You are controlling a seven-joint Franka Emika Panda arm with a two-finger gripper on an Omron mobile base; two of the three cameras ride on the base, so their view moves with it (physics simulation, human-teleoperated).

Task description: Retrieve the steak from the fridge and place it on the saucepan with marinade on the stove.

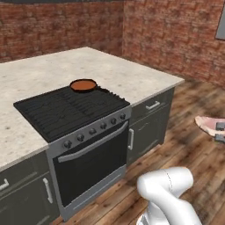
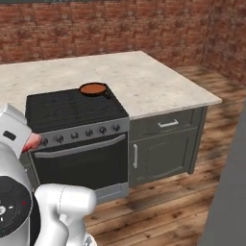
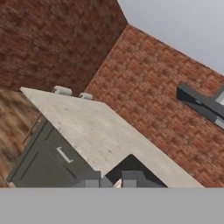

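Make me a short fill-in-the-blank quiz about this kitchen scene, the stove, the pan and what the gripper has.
1. The saucepan sits on the back of the ____, on its dark grates.
2. The layer of marinade inside the pan is coloured ____.
3. The gripper is shut on the pale pink ____.
4. The walls behind the counter are made of ____.

Missing words: stove; orange-brown; steak; brick

**Right base view: pan on stove**

Saucepan with orange-brown marinade sits at the stove's far right corner, roughly 1 o'clock on the black top. Counter surrounds the stove. Pink steak peeks beside the arm at 9 o'clock.
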